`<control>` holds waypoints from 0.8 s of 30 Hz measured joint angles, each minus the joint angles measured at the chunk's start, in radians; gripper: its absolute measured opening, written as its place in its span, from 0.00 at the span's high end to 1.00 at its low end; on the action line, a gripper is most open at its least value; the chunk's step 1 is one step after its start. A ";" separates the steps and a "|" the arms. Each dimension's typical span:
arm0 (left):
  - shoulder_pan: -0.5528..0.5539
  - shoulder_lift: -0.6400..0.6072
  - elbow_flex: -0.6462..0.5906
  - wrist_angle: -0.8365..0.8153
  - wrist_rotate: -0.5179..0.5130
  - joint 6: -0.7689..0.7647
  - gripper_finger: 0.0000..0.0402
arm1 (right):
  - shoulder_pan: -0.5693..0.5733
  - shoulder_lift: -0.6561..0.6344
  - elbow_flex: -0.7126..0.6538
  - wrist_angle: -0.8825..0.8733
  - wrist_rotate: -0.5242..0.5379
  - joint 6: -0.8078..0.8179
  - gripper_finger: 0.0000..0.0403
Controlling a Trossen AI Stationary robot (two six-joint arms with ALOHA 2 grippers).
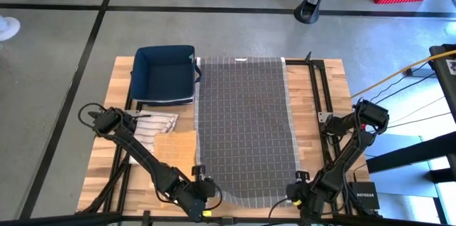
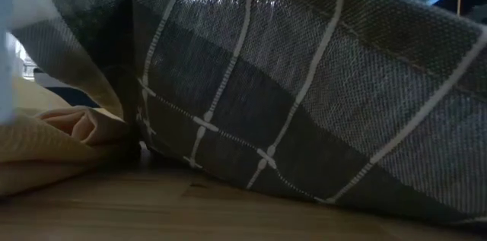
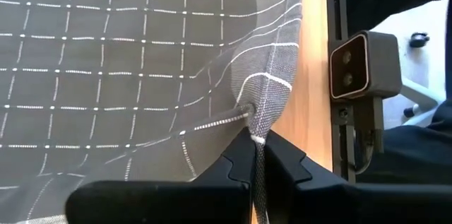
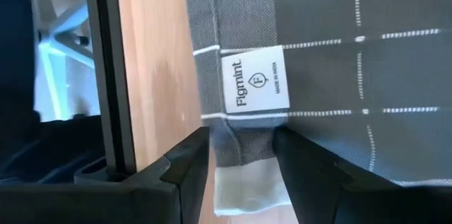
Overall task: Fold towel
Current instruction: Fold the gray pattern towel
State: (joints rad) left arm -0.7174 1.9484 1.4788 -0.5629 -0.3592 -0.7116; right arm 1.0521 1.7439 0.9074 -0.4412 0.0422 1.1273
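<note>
Grey checked towel (image 1: pixel 246 122) lies flat mid-table, no fold yet. Left gripper (image 3: pixel 258 157) clamped on its near corner; right gripper (image 4: pixel 240 155) fingers apart, straddling other near corner, not pinched. Lift + fold remain.

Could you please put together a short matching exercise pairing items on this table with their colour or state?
Column one:
1. grey checked towel
2. blue bin
3. left gripper
4. right gripper

Column two:
A. empty, dark blue
B. open around a towel edge
C. spread flat across the table
D. shut on a towel corner

Pairs: 1-C, 2-A, 3-D, 4-B
</note>
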 joint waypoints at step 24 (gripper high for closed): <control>-0.003 0.015 0.000 -0.002 0.000 -0.084 0.98 | 0.221 0.160 0.212 -0.221 0.298 0.044 0.58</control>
State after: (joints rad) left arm -0.7200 1.9633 1.4788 -0.5650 -0.3588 -0.7958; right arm 1.2728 1.9035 1.1194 -0.6620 0.3406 1.1715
